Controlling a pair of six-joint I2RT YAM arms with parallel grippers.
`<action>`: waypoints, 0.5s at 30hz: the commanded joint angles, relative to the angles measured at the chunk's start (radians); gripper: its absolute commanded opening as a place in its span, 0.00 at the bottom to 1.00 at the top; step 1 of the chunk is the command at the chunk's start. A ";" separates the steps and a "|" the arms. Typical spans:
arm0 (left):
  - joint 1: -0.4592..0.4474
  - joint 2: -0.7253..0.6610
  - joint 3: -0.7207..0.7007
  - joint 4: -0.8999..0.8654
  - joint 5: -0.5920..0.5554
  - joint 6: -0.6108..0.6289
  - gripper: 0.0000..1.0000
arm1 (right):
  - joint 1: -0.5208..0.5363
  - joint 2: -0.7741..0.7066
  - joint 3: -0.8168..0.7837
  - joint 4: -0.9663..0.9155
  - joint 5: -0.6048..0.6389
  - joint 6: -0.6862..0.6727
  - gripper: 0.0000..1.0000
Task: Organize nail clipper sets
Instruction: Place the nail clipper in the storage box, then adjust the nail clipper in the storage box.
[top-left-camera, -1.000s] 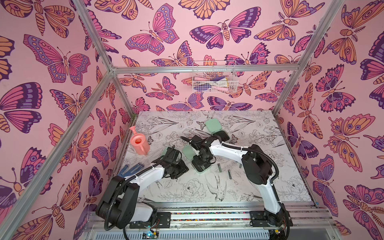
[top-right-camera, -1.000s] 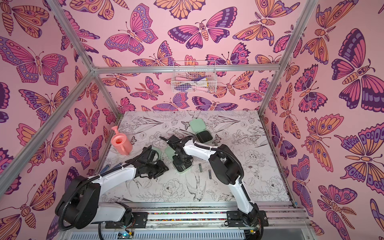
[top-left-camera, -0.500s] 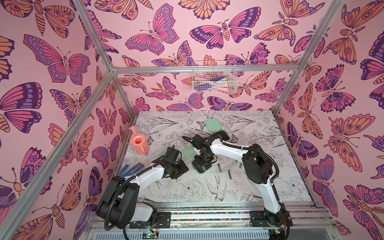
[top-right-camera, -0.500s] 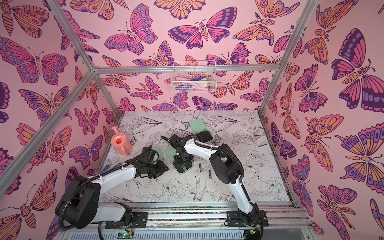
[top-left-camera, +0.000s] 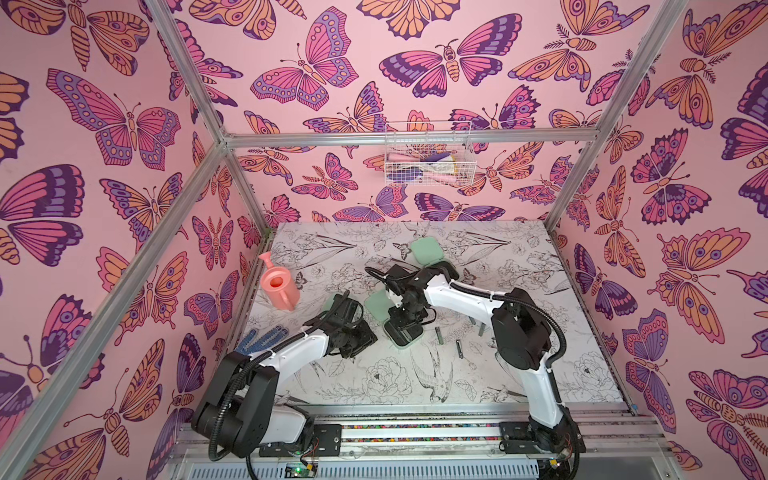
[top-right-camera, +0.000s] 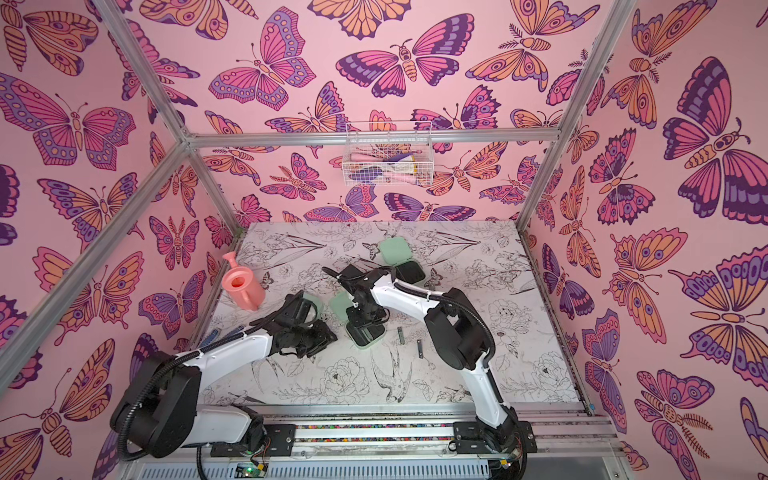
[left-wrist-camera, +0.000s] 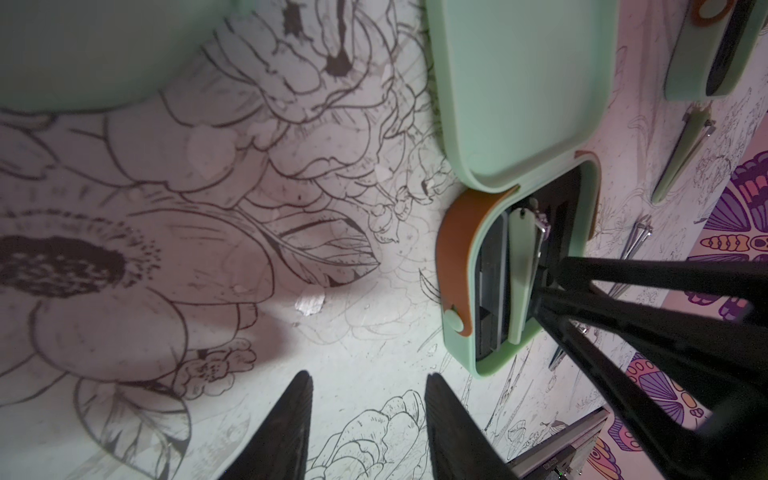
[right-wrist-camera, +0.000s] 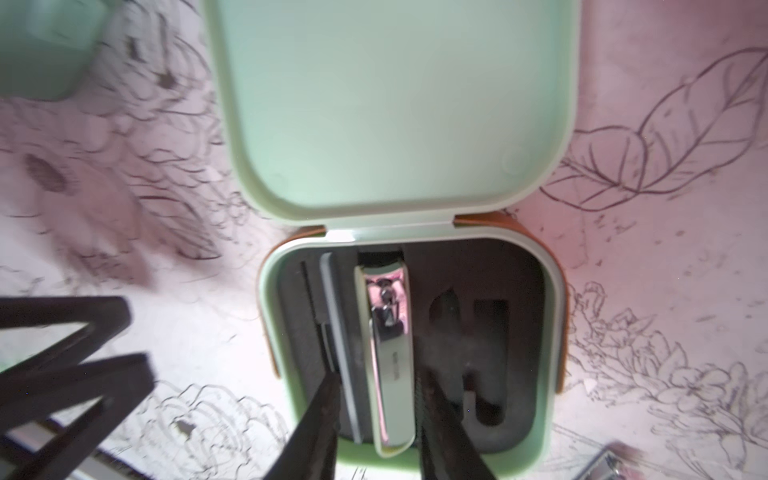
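Step in hand, by the look of it: seating the nail clipper (right-wrist-camera: 388, 353) in the open case (right-wrist-camera: 390, 104). Right gripper (right-wrist-camera: 378, 374) low over the black tray (right-wrist-camera: 525, 299), fingers (right-wrist-camera: 324, 419) spread and straddling the clipper's near end. No pinch visible, with a flat grey strip (right-wrist-camera: 338, 311), likely a file, lying between one finger and the clipper. Clipper lengthwise in its recess, running from between the fingertips toward the hinge (right-wrist-camera: 390, 228).

To finish well: press straight down rather than sideways, and check for a flush seat along the whole length before lifting. Rise vertically with the fingers no narrower, to avoid dragging the clipper back out. Avoid nudging the strip with the nearer finger.

Note the empty recesses (right-wrist-camera: 490, 332) just outside the other finger, probably meant for the loose metal tools (top-left-camera: 438, 336) on the table (top-left-camera: 519, 374), apart from the case on that same side.

Left gripper (left-wrist-camera: 369, 376) parted over bare table, nothing between its fingers, the case ahead of and beside one fingertip, not touching. Worth bracing the case wall with it against sliding. Leave the case open until filling every slot.
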 joint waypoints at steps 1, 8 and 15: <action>0.009 0.002 0.005 -0.028 0.014 0.013 0.47 | -0.005 -0.055 0.009 -0.015 -0.033 0.012 0.34; 0.007 0.012 0.014 -0.029 0.022 0.014 0.47 | -0.045 -0.077 -0.084 0.050 -0.115 -0.009 0.33; 0.007 0.021 0.013 -0.029 0.018 0.011 0.47 | -0.075 -0.080 -0.172 0.137 -0.192 -0.013 0.34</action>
